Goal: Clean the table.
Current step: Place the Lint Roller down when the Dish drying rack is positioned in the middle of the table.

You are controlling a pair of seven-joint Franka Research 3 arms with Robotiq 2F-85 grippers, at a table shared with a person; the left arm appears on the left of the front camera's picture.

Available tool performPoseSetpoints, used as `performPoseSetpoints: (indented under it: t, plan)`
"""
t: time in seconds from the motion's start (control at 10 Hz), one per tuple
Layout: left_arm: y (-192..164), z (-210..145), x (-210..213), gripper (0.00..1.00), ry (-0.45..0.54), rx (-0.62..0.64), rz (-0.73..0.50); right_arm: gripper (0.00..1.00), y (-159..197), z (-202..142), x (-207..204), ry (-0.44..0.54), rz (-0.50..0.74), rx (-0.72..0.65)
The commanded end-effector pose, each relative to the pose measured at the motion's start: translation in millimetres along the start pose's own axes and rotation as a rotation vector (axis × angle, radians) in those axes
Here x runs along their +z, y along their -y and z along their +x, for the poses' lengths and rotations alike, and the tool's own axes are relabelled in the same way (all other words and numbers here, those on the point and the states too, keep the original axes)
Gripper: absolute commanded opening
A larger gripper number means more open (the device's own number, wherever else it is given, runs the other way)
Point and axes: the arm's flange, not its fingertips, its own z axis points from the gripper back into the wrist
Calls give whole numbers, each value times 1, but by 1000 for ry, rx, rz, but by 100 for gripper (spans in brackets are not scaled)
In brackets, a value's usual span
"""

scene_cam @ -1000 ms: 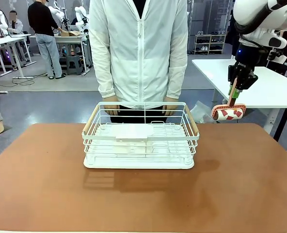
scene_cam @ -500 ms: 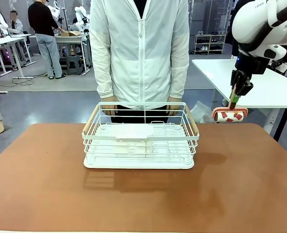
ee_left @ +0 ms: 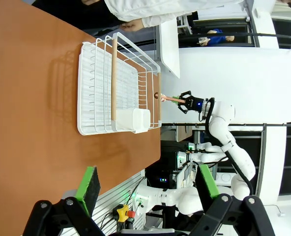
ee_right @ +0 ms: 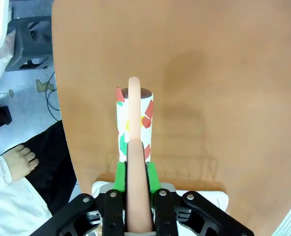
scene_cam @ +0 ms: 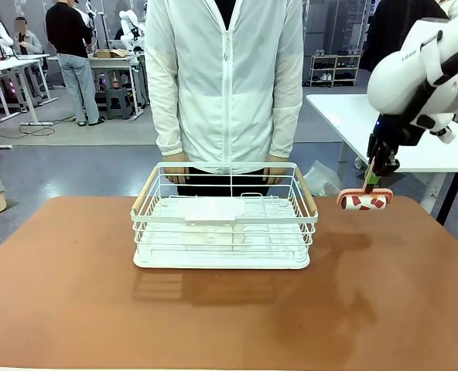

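Right claw (scene_cam: 372, 175) clamped tight on lint roller (scene_cam: 364, 200) handle above table (scene_cam: 229, 325); handle's end sticks out past pads (ee_right: 119, 177) towards palm.

You are looking into a robotics lab, an open hall with a grey floor. Behind the reddish-brown table (scene_cam: 229, 309) stand white-topped tables (scene_cam: 415, 131) on thin, mostly white legs. At the far left, more white robot arms (scene_cam: 128, 23) are mounted at a workbench (scene_cam: 109, 62), where people stand or sit working, with cables (scene_cam: 28, 127) trailing across the floor. A metal shelf rack (scene_cam: 333, 69) with small items stands in the background, just right of centre.
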Motion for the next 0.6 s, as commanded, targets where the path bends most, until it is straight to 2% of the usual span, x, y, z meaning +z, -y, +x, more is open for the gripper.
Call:
performPoseSetpoints:
  t: [0.0, 0.3, 0.5]
  plan:
    - [0, -2, 3, 100, -1, -4, -8, 21, 20, 3, -19, -1, 79, 6]
    - [0, -2, 3, 100, -1, -4, -8, 21, 46, 6, -41, -44, 178, 21]
    - [0, -2, 3, 100, -1, -4, -8, 21, 56, 8, -44, -60, 180, 39]
